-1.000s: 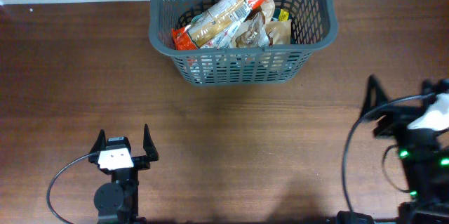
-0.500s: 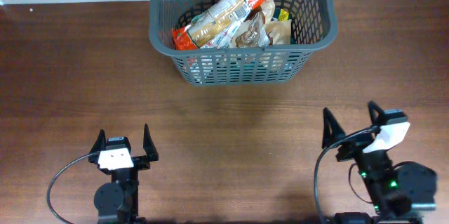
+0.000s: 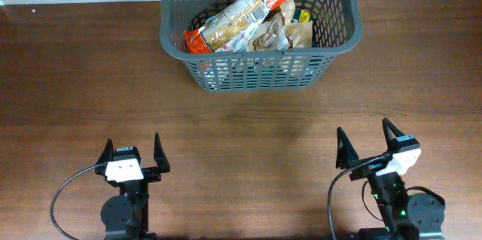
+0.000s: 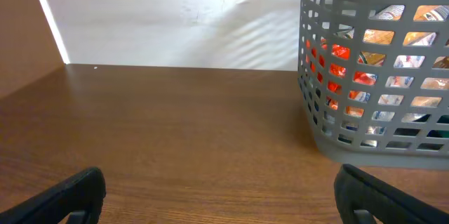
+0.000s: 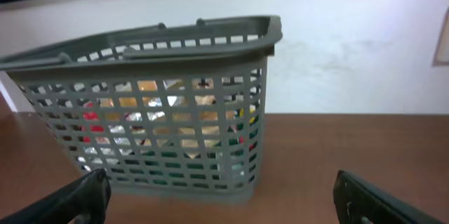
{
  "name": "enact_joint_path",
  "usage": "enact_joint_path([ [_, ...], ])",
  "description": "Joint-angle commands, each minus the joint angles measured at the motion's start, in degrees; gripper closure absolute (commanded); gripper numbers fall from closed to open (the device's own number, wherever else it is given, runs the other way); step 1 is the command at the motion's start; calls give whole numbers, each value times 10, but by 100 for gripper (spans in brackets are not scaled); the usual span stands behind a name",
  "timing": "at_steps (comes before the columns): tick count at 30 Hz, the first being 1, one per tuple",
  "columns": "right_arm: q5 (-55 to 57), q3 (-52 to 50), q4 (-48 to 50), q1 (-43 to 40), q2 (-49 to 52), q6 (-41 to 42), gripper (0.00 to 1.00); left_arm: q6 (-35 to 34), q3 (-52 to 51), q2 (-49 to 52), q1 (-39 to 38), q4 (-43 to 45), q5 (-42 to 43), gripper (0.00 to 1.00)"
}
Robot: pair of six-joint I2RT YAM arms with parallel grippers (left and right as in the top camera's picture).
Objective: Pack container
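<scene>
Container (image 3: 260, 74) holds packets (image 3: 241, 16) at the bench's (image 3: 226, 135) far edge; left hand (image 3: 133, 148) and right hand (image 3: 363, 138) both spread wide, gripping nothing

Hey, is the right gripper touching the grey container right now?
Apart. The overhead view shows a wide stretch of table between the right gripper and the container; the jaws stand open and empty.

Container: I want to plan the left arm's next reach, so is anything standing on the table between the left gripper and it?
Nothing visible does. Only bare wooden table lies between the left gripper and the container; the left wrist view shows the same open stretch up to its slotted wall. The packets are all inside it.
</scene>
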Motion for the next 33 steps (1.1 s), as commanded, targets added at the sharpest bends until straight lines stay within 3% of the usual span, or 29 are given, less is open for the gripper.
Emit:
enact_joint_path([
  [1, 4, -8, 5, 6, -16, 2, 1, -8, -4, -5, -2, 0, 6, 1],
  [22, 26, -51, 40, 6, -57, 2, 1, -8, -4, -5, -2, 0, 6, 1],
  [30, 25, -145, 239, 6, -57, 2, 1, -8, -4, -5, -2, 0, 6, 1],
  [33, 27, -145, 246, 6, -57, 2, 1, -8, -4, -5, -2, 0, 6, 1],
])
